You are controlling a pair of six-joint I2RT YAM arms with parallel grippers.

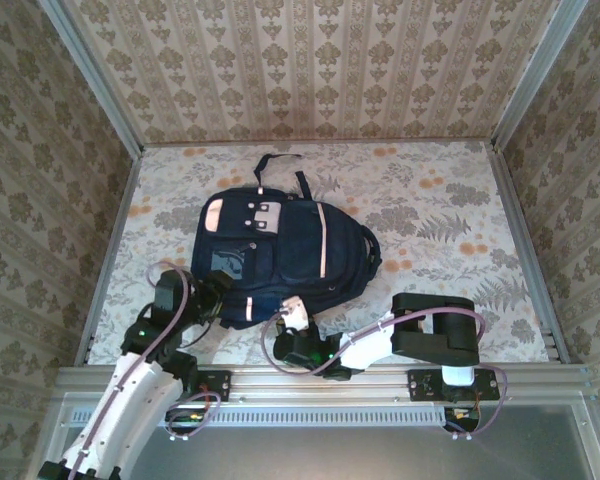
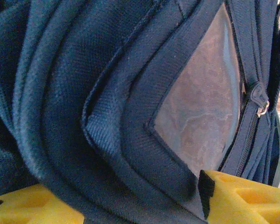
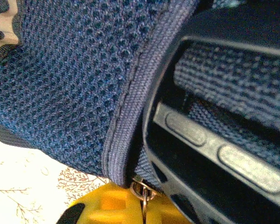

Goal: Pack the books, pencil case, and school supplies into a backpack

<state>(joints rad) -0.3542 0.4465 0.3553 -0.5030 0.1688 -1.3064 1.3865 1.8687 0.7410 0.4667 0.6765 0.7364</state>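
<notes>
The navy backpack [image 1: 280, 240] lies flat in the middle of the table, handle pointing to the right. My left gripper [image 1: 212, 297] is at its lower-left corner. In the left wrist view its yellow fingers [image 2: 242, 200] stand wide apart, open, with thick folds of the backpack [image 2: 84, 93] and a grey patch [image 2: 200, 112] between and beyond them. My right gripper [image 1: 293, 318] is at the pack's near edge. Its fingers [image 3: 107, 205] are shut on a small metal zipper ring [image 3: 142, 190] under the mesh fabric [image 3: 70, 79]. The books and school supplies are hidden.
A floral cloth [image 1: 450, 220] covers the table, with open room right of the pack. Patterned walls and aluminium posts [image 1: 520, 230] enclose it. A metal rail [image 1: 330, 380] runs along the near edge. Another zipper slider [image 2: 260, 95] hangs by the grey patch.
</notes>
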